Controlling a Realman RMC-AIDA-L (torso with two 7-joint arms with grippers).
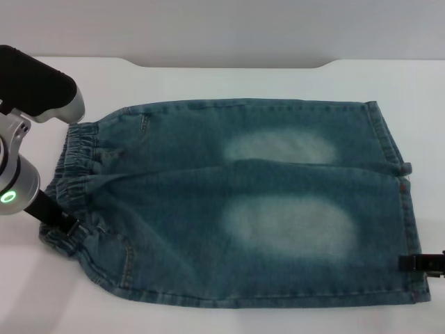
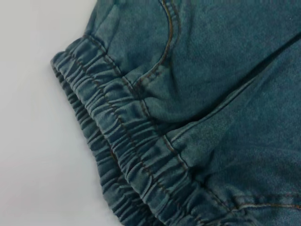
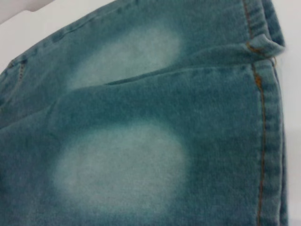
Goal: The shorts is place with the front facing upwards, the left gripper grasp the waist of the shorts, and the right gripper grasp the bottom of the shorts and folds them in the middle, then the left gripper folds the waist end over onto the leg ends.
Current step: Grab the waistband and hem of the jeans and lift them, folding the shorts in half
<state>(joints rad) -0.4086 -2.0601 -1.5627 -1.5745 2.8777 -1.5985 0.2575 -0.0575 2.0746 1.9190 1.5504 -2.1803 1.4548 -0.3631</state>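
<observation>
The denim shorts point(image 1: 236, 202) lie flat on the white table, with two faded patches on the legs. The puckered elastic waist point(image 1: 80, 167) is at the left and fills the left wrist view point(image 2: 122, 141). The straight stitched leg ends point(image 1: 400, 202) are at the right and run along one side of the right wrist view point(image 3: 263, 117). My left gripper point(image 1: 61, 226), on its silver arm with a green light, sits at the near corner of the waist. My right gripper point(image 1: 417, 264) shows only as black tips at the near corner of the bottom hem.
The white table point(image 1: 208, 76) ends at a far edge with a shallow notch behind the shorts. Bare table surface lies along the near side and to the left of the waist.
</observation>
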